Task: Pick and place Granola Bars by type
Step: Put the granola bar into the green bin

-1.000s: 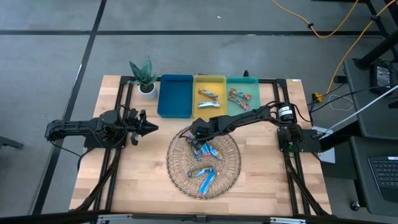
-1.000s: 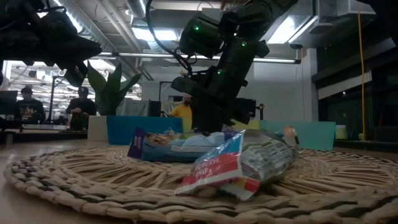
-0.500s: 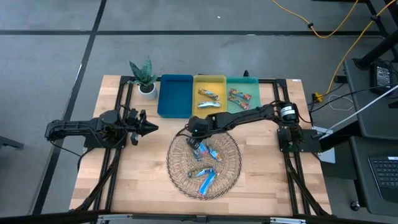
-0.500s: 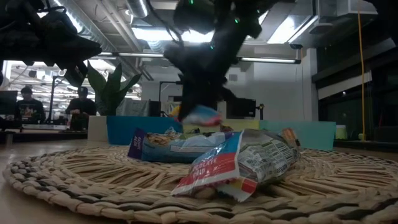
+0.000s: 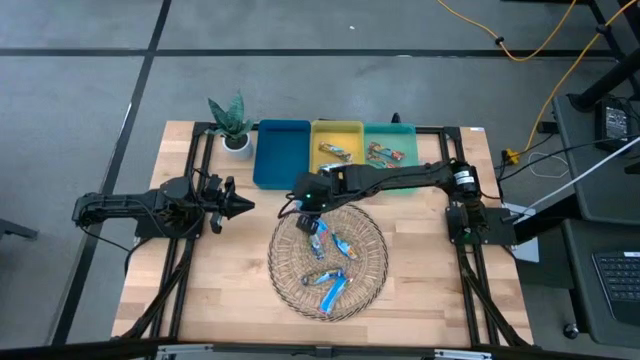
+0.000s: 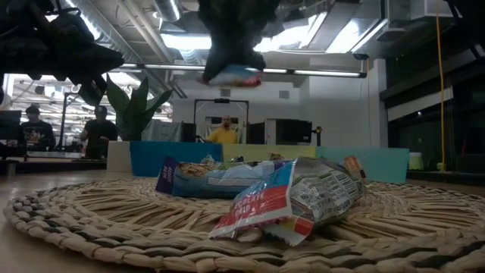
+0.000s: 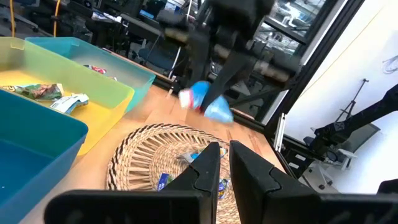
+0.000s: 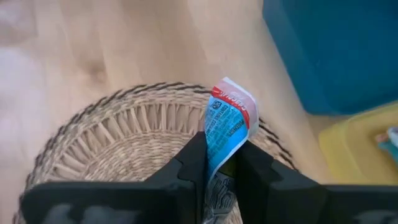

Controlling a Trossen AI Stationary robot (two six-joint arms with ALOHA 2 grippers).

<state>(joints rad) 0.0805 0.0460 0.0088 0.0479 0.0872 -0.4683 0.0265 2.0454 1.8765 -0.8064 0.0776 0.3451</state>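
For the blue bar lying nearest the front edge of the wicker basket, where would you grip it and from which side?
Grip the blue bar across its narrow middle, coming straight down from above: it lies flat and slanted on the wicker basket, its end touching the bar beside it, so turn the gripper to span its width.

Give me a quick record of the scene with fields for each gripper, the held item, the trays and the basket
right gripper: shut on a bright blue granola bar, raised over the wicker basket's rim nearest the trays
left gripper: shut, empty, parked left of the basket
blue tray: no bars
yellow tray: two bars
green tray: two bars
basket contents: several bars left
potted plant: beside the blue tray
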